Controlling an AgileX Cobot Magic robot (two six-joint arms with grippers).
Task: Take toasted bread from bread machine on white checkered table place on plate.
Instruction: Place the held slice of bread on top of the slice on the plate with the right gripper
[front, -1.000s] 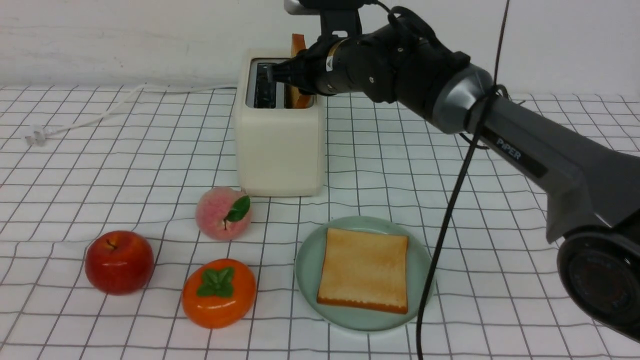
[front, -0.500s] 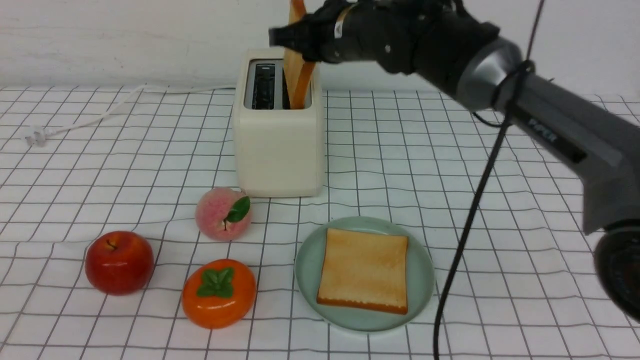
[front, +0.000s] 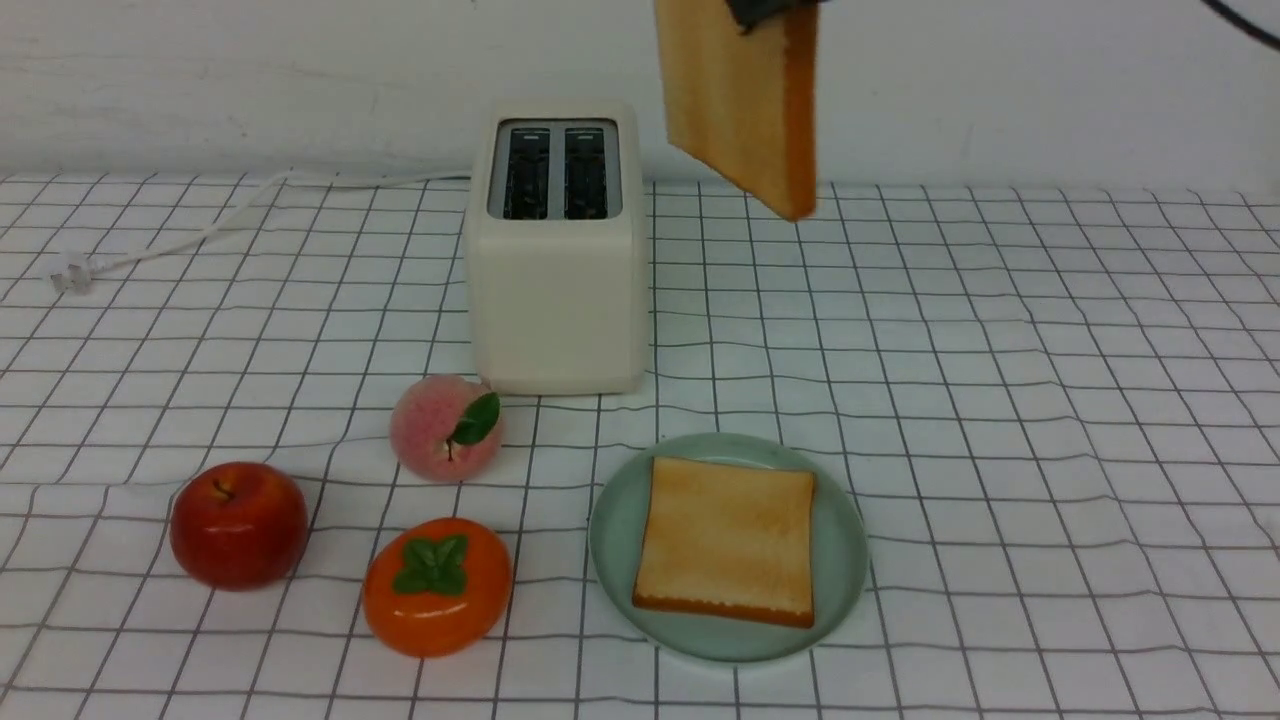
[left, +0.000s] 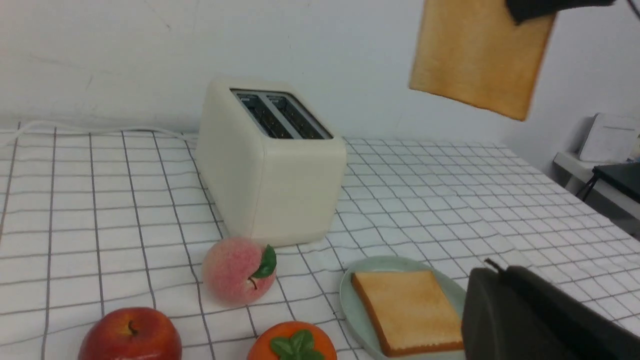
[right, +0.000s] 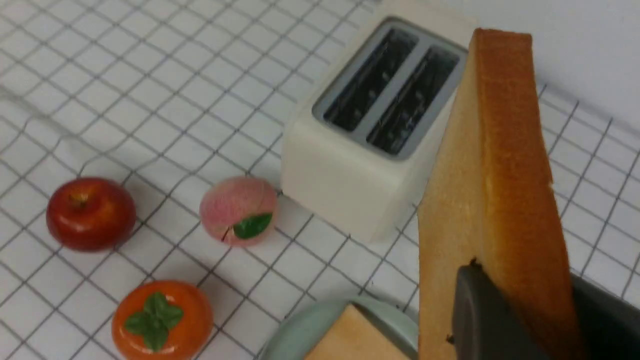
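The black right tool (right: 520, 305) pinches the golden-tan square toast slice (front: 735, 110) upright, jaws slightly parted, probably for lowering onto the near pale-green round plate (front: 735, 648).

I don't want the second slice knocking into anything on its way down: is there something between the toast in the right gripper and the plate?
Nothing visible stands between the raised toast and the plate. The toaster is off to the left; only the slice already lying on the plate occupies the landing spot.
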